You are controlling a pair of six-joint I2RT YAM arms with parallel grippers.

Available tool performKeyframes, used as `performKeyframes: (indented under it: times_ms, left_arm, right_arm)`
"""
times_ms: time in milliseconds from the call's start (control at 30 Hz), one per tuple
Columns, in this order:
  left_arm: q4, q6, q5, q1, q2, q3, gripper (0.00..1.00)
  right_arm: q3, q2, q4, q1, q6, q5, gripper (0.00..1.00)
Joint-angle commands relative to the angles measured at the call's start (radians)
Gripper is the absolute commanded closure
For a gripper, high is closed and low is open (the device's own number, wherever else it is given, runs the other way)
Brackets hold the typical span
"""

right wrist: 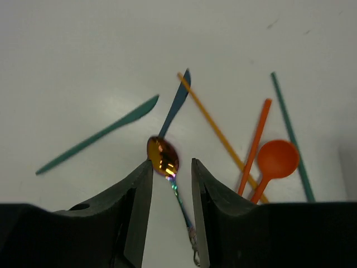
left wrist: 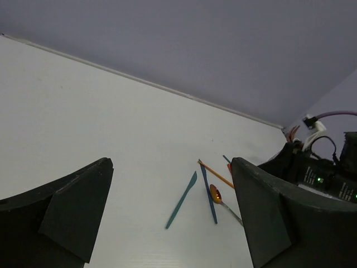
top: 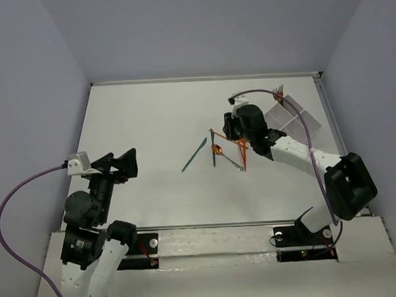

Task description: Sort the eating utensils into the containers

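Since my right gripper (right wrist: 172, 163) hovers narrowly parted above the handle of the iridescent spoon (right wrist: 162, 155), whose bowl lies just ahead of it against the blue knife (right wrist: 175, 106), I fear a closing pinch could skid the handle out or drag that knife along.

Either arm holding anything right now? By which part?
Nothing held: right gripper hovers above the shiny iridescent spoon, fingers narrowly parted; left gripper open, empty.
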Motion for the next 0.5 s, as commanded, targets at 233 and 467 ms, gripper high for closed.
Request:
performKeyframes:
  times_ms: [233,467]
  left_arm:
    - [0.057,0.019,0.019,0.014,0.018,-0.002,0.01]
    - [0.06,0.019,0.025,0.014,0.022,-0.002,0.01]
  right_arm:
    - [0.082,0.163,-0.424,0.067,-0.014,-0.215,0.44]
    - [0.135,0.272,-0.432,0.068,-0.034,-0.177,0.45]
